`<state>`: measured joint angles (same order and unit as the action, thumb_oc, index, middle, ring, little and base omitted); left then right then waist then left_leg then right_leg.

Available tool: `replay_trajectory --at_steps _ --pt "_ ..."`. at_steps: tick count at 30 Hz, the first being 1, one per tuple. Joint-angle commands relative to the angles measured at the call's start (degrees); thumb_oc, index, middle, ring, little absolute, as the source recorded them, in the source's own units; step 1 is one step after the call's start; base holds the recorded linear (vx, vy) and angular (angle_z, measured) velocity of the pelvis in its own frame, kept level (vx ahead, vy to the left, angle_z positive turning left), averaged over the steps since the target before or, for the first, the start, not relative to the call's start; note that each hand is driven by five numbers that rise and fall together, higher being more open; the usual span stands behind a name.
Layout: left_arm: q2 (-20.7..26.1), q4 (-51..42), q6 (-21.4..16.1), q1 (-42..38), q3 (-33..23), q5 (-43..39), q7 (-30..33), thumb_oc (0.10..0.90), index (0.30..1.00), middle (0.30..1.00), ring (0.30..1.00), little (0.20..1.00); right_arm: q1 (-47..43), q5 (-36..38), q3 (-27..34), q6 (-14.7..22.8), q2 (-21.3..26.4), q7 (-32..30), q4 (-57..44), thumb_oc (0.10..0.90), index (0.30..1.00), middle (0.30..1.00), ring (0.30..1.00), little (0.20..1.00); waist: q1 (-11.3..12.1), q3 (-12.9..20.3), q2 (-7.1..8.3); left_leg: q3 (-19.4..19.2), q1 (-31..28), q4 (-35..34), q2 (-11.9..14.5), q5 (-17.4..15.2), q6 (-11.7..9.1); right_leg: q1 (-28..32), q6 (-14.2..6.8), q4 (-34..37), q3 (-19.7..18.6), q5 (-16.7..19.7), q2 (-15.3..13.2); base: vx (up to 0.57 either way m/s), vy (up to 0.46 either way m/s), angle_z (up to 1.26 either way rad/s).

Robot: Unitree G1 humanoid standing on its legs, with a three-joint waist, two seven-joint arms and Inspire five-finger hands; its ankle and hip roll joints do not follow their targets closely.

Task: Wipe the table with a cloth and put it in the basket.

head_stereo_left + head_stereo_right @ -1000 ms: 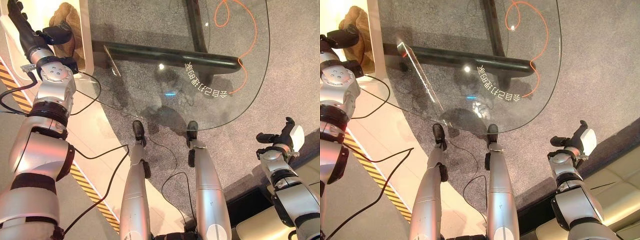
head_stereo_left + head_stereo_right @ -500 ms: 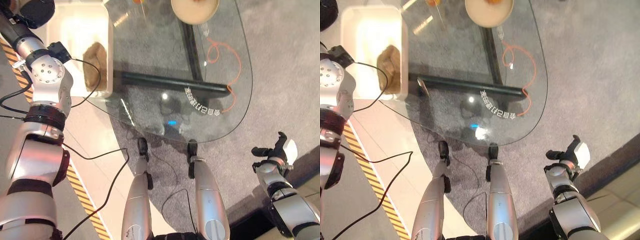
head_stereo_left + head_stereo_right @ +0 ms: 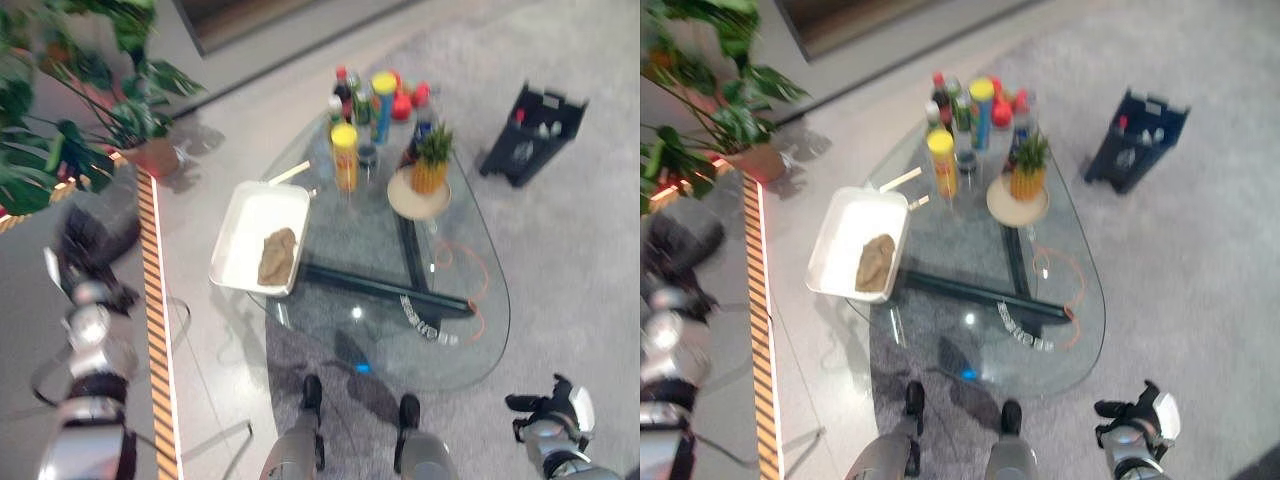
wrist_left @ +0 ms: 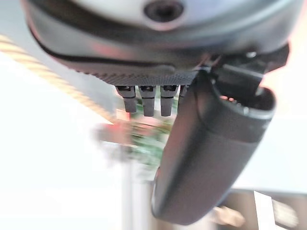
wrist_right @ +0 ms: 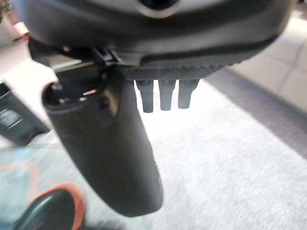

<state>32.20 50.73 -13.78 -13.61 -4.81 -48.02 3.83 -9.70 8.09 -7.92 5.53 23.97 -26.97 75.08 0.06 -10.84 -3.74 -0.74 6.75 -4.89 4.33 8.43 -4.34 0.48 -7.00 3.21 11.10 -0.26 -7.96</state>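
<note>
A crumpled brown cloth (image 3: 277, 256) lies inside the white basket (image 3: 245, 215), which rests on the left end of the glass table (image 3: 400, 330). My left hand (image 3: 95, 232) hangs well to the left of the table, over the floor and apart from the basket. In the left wrist view its fingers (image 4: 146, 100) are straight beside the thumb and it holds nothing. My right hand (image 3: 548, 410) is low at the right over the carpet, past the table's near edge. It is open and empty, as its thumb (image 5: 105, 153) and fingers show in the right wrist view.
Several bottles (image 3: 345, 150) and a pineapple (image 3: 430, 165) on a round plate crowd the table's far end. An orange cable (image 3: 470, 290) lies along its right rim. A dark crate (image 3: 530, 120) stands on the carpet at the right. A potted plant (image 3: 70, 110) and a striped floor line (image 3: 158, 300) are at the left.
The whole view has swung up and back, so the camera moved. My left hand has come away from the basket to the left. The cloth stays in the basket.
</note>
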Motion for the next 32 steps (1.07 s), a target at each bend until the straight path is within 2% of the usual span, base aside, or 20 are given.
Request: replay_trajectory --at_steps 1,7,9,10,16,22,25,28,32 --pt "0.14 6.47 -0.29 0.89 -2.74 7.33 -3.53 0.800 0.900 0.900 0.900 0.900 3.63 -4.58 -0.46 -2.64 1.72 1.73 2.75 0.800 0.900 0.900 0.900 0.900 1.47 5.41 1.85 -1.78 -2.30 -0.11 -0.04 -5.83 -1.49 -1.74 -1.71 1.62 -1.76 3.39 -1.78 0.12 0.013 0.16" --pt "-5.53 21.12 3.08 5.43 0.10 18.78 -5.67 0.800 0.900 0.900 0.900 0.900 4.47 -8.69 -2.54 -4.61 -0.41 6.33 5.22 0.800 0.900 0.900 0.900 0.900 1.58 7.88 2.32 -3.33 -5.55 -0.11 0.90 -7.10 -1.85 0.98 -1.89 1.79 -0.56 2.64 -2.13 0.07 0.011 0.03" --pt "-6.24 22.44 3.45 6.00 0.84 19.65 -6.12 0.800 0.900 0.900 0.900 0.900 4.49 -8.97 -2.72 -4.80 -0.66 6.57 5.37 0.800 0.900 0.900 0.900 0.900 1.55 8.04 2.34 -3.53 -5.94 -0.11 1.00 -7.26 -1.85 1.33 -1.89 1.79 -0.41 2.50 -2.12 0.04 0.012 -0.02" --pt "-8.38 24.90 4.99 7.34 2.98 24.39 -6.63 0.800 0.900 0.900 0.900 0.900 4.55 -11.02 -2.89 -5.15 -1.29 7.41 5.68 0.800 0.900 0.900 0.900 0.900 1.36 8.26 2.37 -3.87 -6.76 -0.11 1.10 -7.59 -1.76 2.10 -1.87 1.79 -0.26 2.20 -2.01 0.03 0.015 -0.03" --pt "-11.28 27.29 9.57 8.76 8.77 32.39 -7.51 0.800 0.900 0.900 0.900 0.900 4.30 -14.19 -4.71 -5.93 -2.33 9.57 6.45 0.800 0.900 0.900 0.900 0.900 0.86 8.43 2.50 -4.76 -8.27 -0.11 1.35 -8.26 -1.61 3.18 -1.94 1.79 -0.04 1.98 -1.95 0.02 0.012 -0.03" --pt "-11.88 27.60 11.93 8.61 11.10 33.53 -8.09 0.800 0.900 0.900 0.900 0.900 3.83 -15.25 -6.38 -6.85 -2.97 11.92 7.06 0.800 0.900 0.900 0.900 0.900 0.61 8.36 2.38 -5.13 -9.10 -0.11 1.32 -8.75 -1.59 3.55 -2.09 1.79 -0.07 1.85 -2.12 0.02 0.026 -0.10" --pt "-12.18 27.97 15.46 8.67 11.87 34.74 -9.58 0.800 0.900 0.900 0.900 0.900 3.33 -15.06 -7.25 -8.65 -3.48 14.86 7.22 0.800 0.900 0.900 0.900 0.900 0.75 8.39 2.29 -4.90 -9.30 -0.11 1.10 -8.98 -1.53 3.55 -2.20 1.79 -0.14 1.84 -2.27 0.01 0.008 -0.01" --pt "-12.48 28.96 17.14 8.68 11.99 35.81 -11.12 0.800 0.900 0.900 0.900 0.900 3.12 -14.71 -7.70 -9.38 -3.96 17.42 7.71 0.800 0.900 0.900 0.900 0.900 0.62 8.60 2.20 -4.71 -9.51 -0.11 1.01 -9.11 -1.44 3.53 -2.19 1.79 -0.53 1.81 -2.27 0.01 0.006 0.00" --pt "-12.68 29.10 17.69 8.40 12.04 36.10 -11.04 0.800 0.900 0.900 0.900 0.900 3.04 -15.57 -8.14 -9.40 -4.25 18.16 7.83 0.800 0.900 0.900 0.900 0.900 0.34 8.74 2.14 -5.08 -9.95 -0.11 1.06 -9.31 -1.51 3.75 -2.27 1.79 -0.63 1.79 -2.46 0.04 0.018 0.01"
